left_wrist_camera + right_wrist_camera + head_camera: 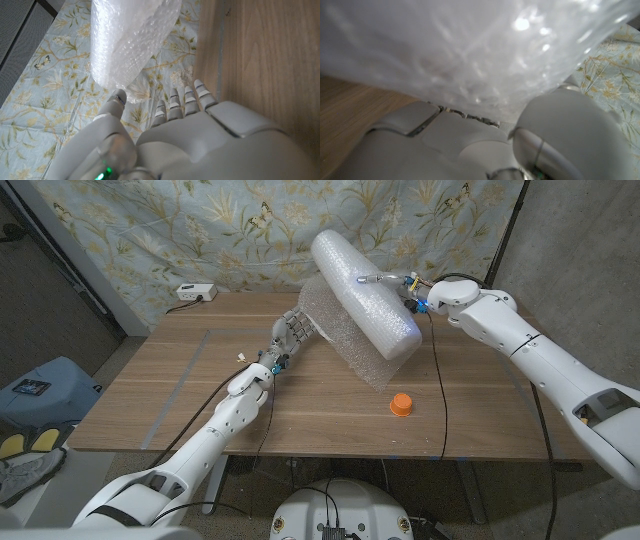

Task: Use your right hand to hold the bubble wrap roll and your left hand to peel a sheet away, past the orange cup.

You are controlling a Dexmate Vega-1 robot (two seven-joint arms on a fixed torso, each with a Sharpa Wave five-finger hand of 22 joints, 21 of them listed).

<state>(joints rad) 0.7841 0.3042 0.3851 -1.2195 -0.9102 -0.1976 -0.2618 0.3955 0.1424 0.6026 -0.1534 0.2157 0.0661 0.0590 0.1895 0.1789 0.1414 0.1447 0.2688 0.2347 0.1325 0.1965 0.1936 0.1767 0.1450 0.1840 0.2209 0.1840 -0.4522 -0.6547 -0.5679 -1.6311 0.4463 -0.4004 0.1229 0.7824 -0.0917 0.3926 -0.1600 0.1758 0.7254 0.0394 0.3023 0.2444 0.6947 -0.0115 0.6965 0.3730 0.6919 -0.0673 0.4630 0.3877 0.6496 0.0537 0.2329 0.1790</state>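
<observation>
Bubble wrap roll [362, 280] tilted; orange cup [401, 403] upright.

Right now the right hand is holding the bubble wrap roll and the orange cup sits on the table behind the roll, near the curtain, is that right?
Not quite. The right hand does hold the bubble wrap roll, but the orange cup sits on the table in front of the roll, near the table's front edge, not behind it by the curtain. The head view shows this.
</observation>
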